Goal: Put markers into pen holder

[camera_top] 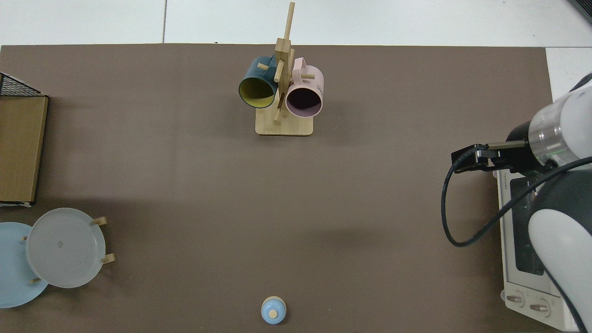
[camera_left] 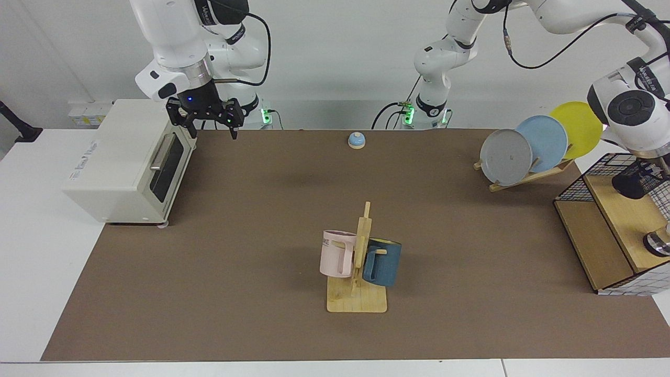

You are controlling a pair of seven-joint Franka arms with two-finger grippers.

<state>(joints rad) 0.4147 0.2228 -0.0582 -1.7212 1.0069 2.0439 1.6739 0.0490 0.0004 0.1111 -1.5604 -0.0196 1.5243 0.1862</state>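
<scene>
The pen holder (camera_left: 635, 180), a small black wire-mesh cup, sits tilted above the wooden top shelf of the wire rack (camera_left: 617, 220) at the far right of the facing view. My left gripper (camera_left: 657, 164) comes down right at it, largely cut off by the view's edge. No markers show in either view. My right gripper (camera_left: 211, 127) hangs open and empty beside the top front corner of the toaster oven (camera_left: 125, 162), waiting. In the top view only that arm's wrist (camera_top: 518, 155) shows above the oven.
A wooden mug tree (camera_left: 357, 272) with a pink mug (camera_left: 336, 253) and a blue mug (camera_left: 383, 262) stands mid-table. A plate rack with grey, blue and yellow plates (camera_left: 539, 144) is beside the wire rack. A small blue bell (camera_left: 356, 140) sits at the far edge.
</scene>
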